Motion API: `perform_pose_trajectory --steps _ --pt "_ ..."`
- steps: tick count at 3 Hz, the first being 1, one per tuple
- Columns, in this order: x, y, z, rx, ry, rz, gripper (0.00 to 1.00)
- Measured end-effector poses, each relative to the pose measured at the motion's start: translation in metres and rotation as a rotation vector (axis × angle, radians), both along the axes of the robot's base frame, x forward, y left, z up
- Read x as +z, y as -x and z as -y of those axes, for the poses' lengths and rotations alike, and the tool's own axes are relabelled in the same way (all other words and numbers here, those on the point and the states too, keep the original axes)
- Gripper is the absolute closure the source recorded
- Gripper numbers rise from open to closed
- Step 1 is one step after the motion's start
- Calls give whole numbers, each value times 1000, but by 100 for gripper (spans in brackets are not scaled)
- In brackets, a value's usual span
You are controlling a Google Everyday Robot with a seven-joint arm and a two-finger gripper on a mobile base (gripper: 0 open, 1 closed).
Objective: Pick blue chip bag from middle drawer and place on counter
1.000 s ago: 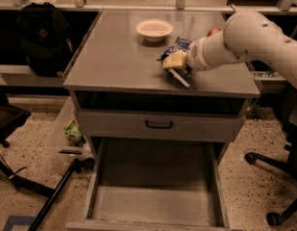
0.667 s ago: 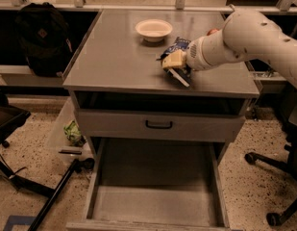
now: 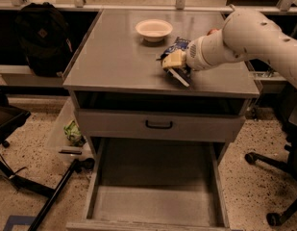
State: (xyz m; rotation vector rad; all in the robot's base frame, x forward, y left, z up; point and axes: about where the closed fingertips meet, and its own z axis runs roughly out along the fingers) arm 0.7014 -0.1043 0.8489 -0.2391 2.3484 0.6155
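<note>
The blue chip bag (image 3: 179, 45) lies on the counter (image 3: 119, 57) right of centre, just in front of a white bowl. My gripper (image 3: 175, 66) reaches in from the right at the end of the white arm (image 3: 244, 35). It sits low on the counter, right against the near side of the bag and covering part of it. The middle drawer (image 3: 155, 203) stands pulled out below, its grey floor bare.
A white bowl (image 3: 154, 29) sits at the back of the counter. A closed drawer front with a black handle (image 3: 159, 124) is above the open drawer. A black backpack (image 3: 40, 35) is to the left, and office chair bases (image 3: 273, 177) are to the right.
</note>
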Motion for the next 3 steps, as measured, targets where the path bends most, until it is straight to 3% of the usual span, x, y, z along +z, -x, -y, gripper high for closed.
perform_pose_trajectory --steps 1,2,3 --pt "0 0 0 0 0 0 11" --pt "0 0 0 0 0 0 0" --pt "0 0 0 0 0 0 0"
